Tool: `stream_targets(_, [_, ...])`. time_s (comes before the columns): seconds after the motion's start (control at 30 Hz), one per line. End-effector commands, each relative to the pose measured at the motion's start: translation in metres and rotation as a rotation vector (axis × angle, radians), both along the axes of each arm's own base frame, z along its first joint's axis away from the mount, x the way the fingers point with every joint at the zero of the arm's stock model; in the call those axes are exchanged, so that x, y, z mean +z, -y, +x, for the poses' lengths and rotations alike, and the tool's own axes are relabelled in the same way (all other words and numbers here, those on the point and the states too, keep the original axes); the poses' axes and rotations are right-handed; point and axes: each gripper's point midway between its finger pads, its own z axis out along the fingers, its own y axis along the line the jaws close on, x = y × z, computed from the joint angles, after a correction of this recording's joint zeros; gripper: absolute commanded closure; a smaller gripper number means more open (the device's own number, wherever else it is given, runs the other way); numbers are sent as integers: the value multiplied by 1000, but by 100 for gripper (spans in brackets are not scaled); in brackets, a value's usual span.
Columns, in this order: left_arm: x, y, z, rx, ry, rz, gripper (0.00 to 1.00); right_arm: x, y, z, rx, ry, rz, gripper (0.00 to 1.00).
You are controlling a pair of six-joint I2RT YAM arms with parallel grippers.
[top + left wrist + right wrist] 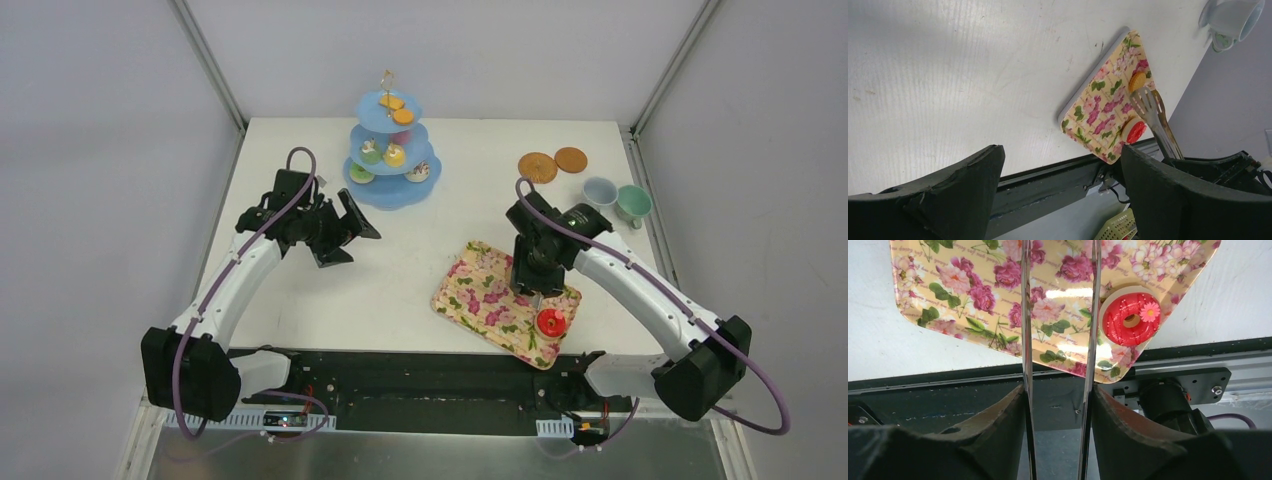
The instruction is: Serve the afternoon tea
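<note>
Overhead view of a white surface (360,300) with two robot arms bolted at its near edge. At 12 o'clock stood a blue three-tier stand (390,195) carrying small toy sweets (394,154). Orange round biscuits lay on the top tier, tiny cupcakes on the middle one and a few more pieces on the bottom one. At 2 o'clock two brown woven coasters (538,167) lay side by side. Two small cups (600,191) stood just nearer, one pale blue and one green.

At 5 o'clock a flowered rectangular tray (480,290) lay askew, with one corner reaching the near edge of the surface. A red donut (1131,318) with a small pink flower on its icing lay flat on the tray at that near corner. The right gripper (1058,392) hung above the tray, clamped on a pair of metal tongs (1148,107). One finger pressed against each arm of the tongs, which pointed down at the tray. An orange biscuit (1137,81) sat at the tongs' tip, further along the tray and apart from the donut. Whether the tongs pinched it or it only rested on the tray could not be told.

The left gripper (345,230) hovered at 9 o'clock above bare surface. Its fingers were spread apart and held nothing, and it was well apart from the tray.
</note>
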Motion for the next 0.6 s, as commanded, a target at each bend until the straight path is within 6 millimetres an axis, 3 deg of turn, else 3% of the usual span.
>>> stream_targets(0.0, [6,3,-9,-11,10,-22,9,0,-6,4,-33,26,49,49])
stream_targets(0.57, [9,1,-16,-25,15,-14,9,-20,-8,14,-31,26,27,50])
